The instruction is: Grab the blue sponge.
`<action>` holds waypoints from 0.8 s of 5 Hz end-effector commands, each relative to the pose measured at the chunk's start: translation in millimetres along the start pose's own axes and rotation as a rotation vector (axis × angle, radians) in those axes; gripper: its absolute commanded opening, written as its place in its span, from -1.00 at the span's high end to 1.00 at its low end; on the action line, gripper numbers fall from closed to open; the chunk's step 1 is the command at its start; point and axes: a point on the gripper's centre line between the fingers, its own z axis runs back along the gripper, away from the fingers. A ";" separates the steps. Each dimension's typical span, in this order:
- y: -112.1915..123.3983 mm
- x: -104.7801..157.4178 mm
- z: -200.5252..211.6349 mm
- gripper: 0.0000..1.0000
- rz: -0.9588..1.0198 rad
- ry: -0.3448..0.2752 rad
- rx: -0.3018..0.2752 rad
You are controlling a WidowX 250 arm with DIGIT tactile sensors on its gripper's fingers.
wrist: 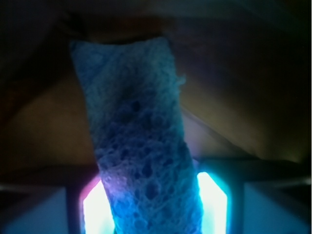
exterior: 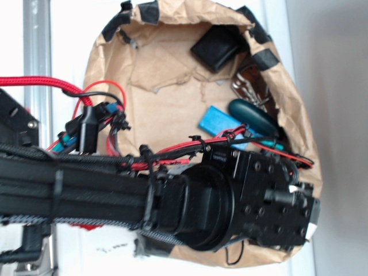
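In the wrist view the blue sponge [wrist: 139,146], porous and speckled, fills the middle of the picture and runs down between my gripper's [wrist: 153,200] two glowing pads, the left pad [wrist: 97,207] and the right pad [wrist: 213,200]. Both pads press against its sides, so the gripper is shut on it. In the exterior view the gripper [exterior: 284,201] reaches down into the lower right of a paper-lined bin [exterior: 109,69]. Its fingertips and the sponge are hidden there behind the black wrist body.
Inside the bin lie a brighter, smooth blue flat block [exterior: 221,123], a dark teal oval case [exterior: 253,118], a black pouch [exterior: 217,47] at the back and a brown item [exterior: 253,83]. Red and black cables [exterior: 86,123] run along my arm.
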 end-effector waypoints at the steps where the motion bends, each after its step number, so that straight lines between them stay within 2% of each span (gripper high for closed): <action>1: 9.4 -53.1 93.6 1.00 0.390 -0.195 0.079; 2: 8.8 -68.7 141.4 1.00 0.639 -0.112 0.044; 3: 7.7 -77.5 161.8 1.00 0.768 -0.077 0.022; 4: 9.2 -76.2 160.8 1.00 0.772 -0.073 0.040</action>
